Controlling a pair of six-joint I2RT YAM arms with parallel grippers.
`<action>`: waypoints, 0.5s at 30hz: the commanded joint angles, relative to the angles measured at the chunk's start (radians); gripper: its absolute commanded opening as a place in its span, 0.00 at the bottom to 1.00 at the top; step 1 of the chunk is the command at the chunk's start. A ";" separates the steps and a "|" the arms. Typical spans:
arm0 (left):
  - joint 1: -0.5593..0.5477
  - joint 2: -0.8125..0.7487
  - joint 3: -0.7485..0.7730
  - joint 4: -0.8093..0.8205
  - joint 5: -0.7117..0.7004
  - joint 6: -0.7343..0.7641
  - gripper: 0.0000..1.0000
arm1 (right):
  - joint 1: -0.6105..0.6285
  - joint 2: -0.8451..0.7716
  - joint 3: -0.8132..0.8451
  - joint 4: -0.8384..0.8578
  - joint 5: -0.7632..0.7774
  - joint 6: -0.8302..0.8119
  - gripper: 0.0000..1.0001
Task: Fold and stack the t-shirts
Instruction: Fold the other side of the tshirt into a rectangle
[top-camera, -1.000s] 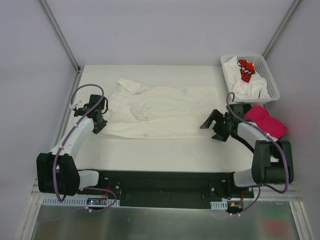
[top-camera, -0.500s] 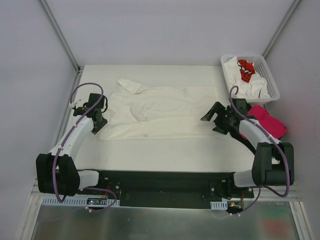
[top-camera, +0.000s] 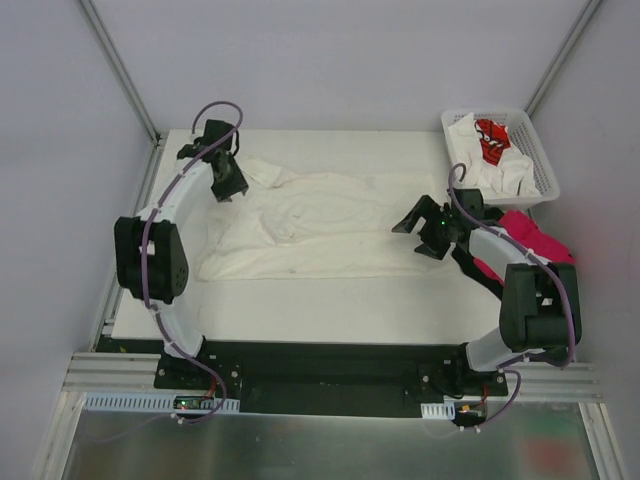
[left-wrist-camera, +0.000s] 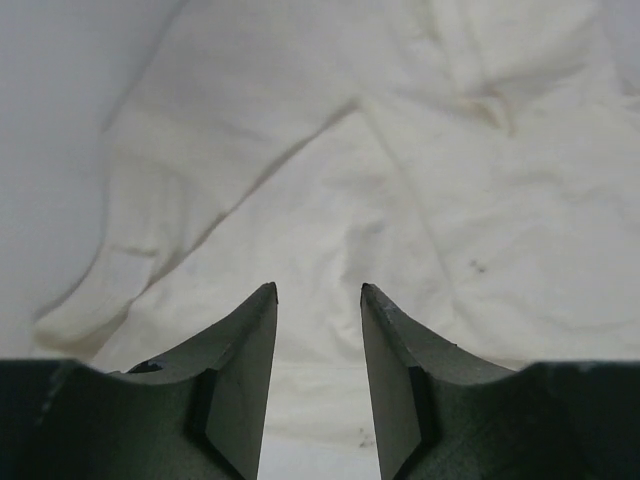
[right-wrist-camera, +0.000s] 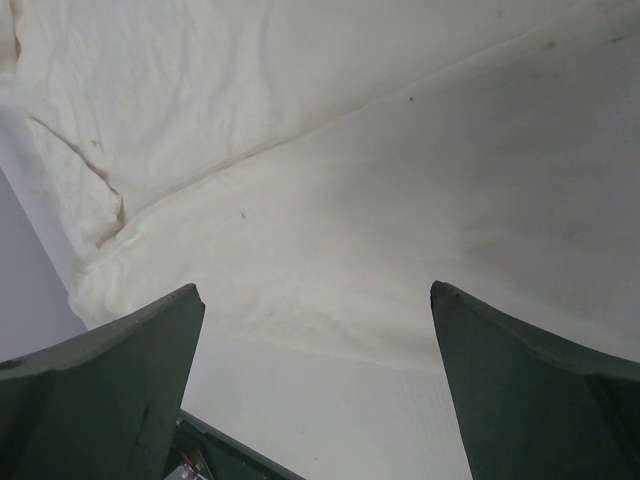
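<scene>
Both grippers released over the spread cream-white t-shirt.
The left gripper (left-wrist-camera: 318, 292) stood with its jaws partly apart and nothing between them, above the sleeve end of the cream-white t-shirt (top-camera: 330, 225) at the far left of the table (top-camera: 300, 300). The right gripper (right-wrist-camera: 315, 295) stood with its jaws spread wide, gripping nothing, above that shirt's right edge. The shirt lay spread and wrinkled across the table centre. At the far right corner, the white lattice basket (top-camera: 545, 160) contained a white t-shirt with red print (top-camera: 491, 140) and more white cloth (top-camera: 500, 178). A magenta-pink t-shirt (top-camera: 530, 240) lay outside the basket, just beside its near end.
</scene>
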 joint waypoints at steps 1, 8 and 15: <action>-0.085 0.219 0.274 -0.047 0.226 0.241 0.39 | 0.013 -0.031 0.028 0.031 -0.023 0.017 0.99; -0.182 0.425 0.507 -0.179 0.310 0.434 0.39 | 0.013 -0.040 0.018 0.033 -0.034 0.012 0.99; -0.241 0.424 0.479 -0.219 0.278 0.578 0.38 | 0.011 -0.037 0.018 0.033 -0.045 0.011 0.99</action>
